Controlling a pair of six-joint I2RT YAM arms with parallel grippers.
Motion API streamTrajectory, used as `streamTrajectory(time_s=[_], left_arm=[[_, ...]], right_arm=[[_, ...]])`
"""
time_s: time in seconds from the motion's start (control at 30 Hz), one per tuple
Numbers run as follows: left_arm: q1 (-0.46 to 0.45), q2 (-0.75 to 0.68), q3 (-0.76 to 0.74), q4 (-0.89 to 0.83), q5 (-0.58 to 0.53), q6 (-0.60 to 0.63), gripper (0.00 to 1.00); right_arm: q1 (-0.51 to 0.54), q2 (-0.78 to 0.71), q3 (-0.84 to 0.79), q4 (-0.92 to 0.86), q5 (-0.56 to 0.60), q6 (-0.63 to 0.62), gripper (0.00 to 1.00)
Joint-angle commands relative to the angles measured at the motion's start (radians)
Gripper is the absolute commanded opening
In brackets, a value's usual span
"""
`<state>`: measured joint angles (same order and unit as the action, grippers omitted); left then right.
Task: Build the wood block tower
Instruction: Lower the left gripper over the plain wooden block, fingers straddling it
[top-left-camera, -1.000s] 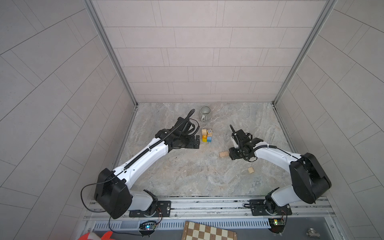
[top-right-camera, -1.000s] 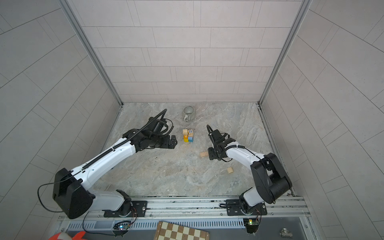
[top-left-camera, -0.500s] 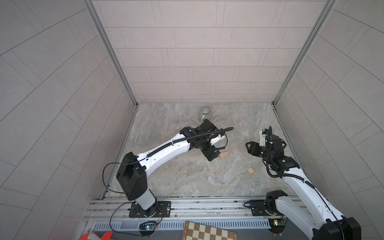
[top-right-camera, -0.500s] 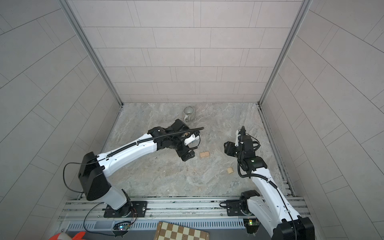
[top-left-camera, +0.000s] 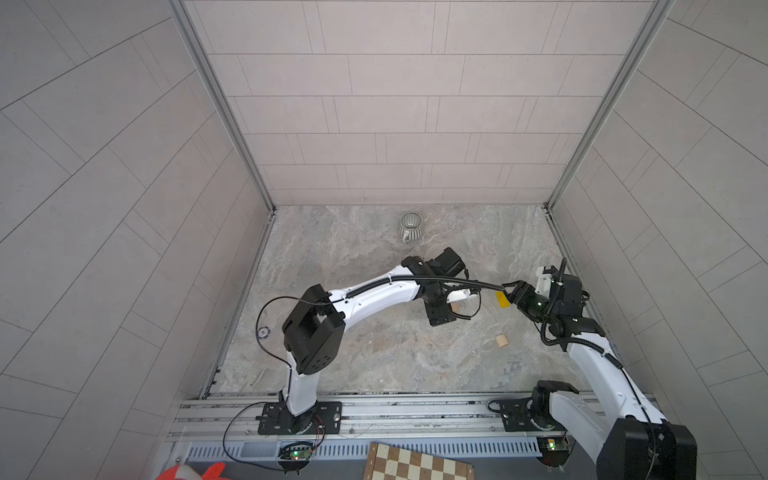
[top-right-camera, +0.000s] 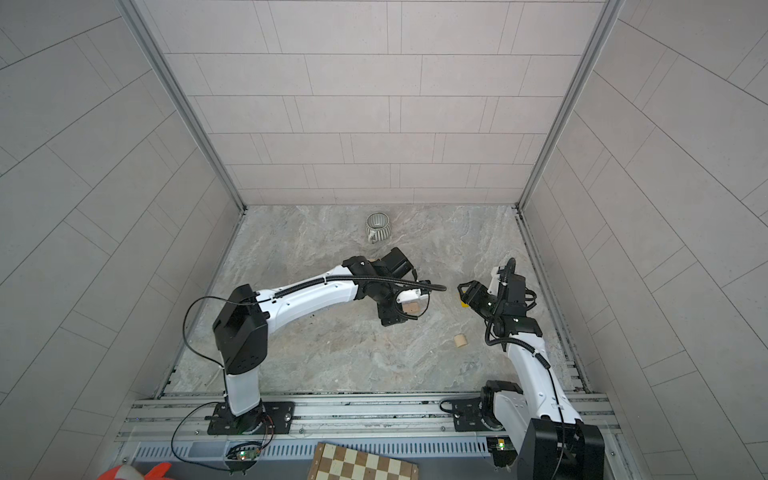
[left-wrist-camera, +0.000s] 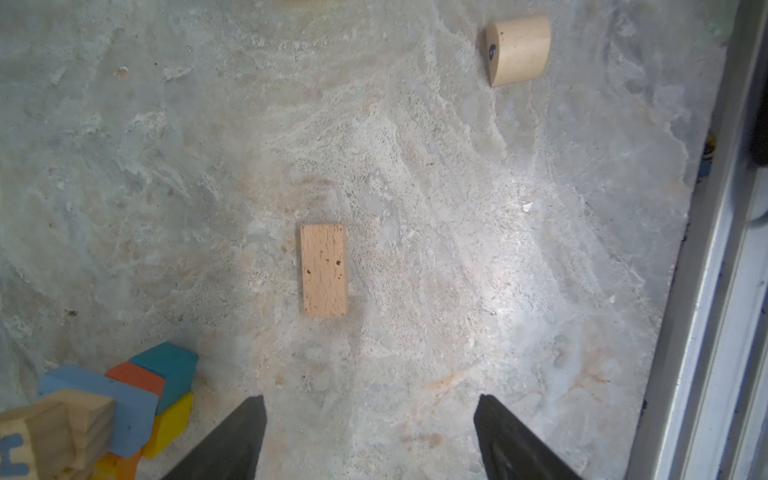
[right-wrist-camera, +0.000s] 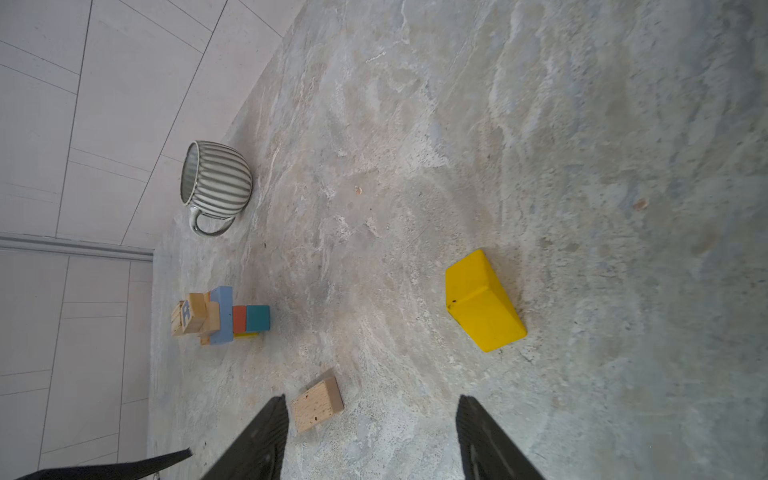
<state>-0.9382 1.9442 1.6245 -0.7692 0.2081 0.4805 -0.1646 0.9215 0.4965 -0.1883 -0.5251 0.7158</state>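
The wood block tower (right-wrist-camera: 220, 316) is a small stack of teal, orange-red, yellow, light blue and lettered plain blocks; it also shows in the left wrist view (left-wrist-camera: 104, 415), and my left arm hides it in both top views. A plain wooden brick (left-wrist-camera: 324, 270) (top-left-camera: 457, 307) lies flat just ahead of my left gripper (left-wrist-camera: 370, 398) (top-left-camera: 446, 308), which is open and empty. A yellow block (right-wrist-camera: 482, 303) (top-left-camera: 502, 299) lies on the floor ahead of my right gripper (right-wrist-camera: 370, 399) (top-left-camera: 510, 293), also open and empty. A plain cylinder (top-left-camera: 502, 340) (left-wrist-camera: 517, 50) lies on its side nearer the front.
A grey ribbed mug (top-left-camera: 410, 226) (right-wrist-camera: 216, 183) stands at the back, beyond the tower. The metal rail (top-left-camera: 374, 411) runs along the front, with a chessboard (top-left-camera: 415, 463) below it. The right wall frame (left-wrist-camera: 706, 291) is well away from the left gripper.
My left arm has swung from beside the tower to the right, over the plain brick. My right arm has drawn back from the brick toward the right wall.
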Motion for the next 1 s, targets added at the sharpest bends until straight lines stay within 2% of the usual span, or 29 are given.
streamTrajectory(time_s=[0.0, 0.13, 0.43, 0.97], left_arm=[[0.004, 0.062, 0.093, -0.091, -0.002, 0.050, 0.82], [0.002, 0.146, 0.179, -0.152, 0.007, 0.072, 0.77], [0.004, 0.256, 0.259, -0.165, 0.009, 0.092, 0.70], [0.036, 0.341, 0.279, -0.130, 0.053, 0.074, 0.59]], right_arm=[[-0.004, -0.027, -0.012, 0.040, -0.021, 0.028, 0.66], [-0.005, -0.042, -0.023, 0.042, -0.006, 0.027, 0.66], [-0.006, -0.028, -0.042, 0.052, 0.011, 0.030, 0.66], [-0.006, -0.025, -0.058, 0.081, -0.006, 0.027, 0.66]])
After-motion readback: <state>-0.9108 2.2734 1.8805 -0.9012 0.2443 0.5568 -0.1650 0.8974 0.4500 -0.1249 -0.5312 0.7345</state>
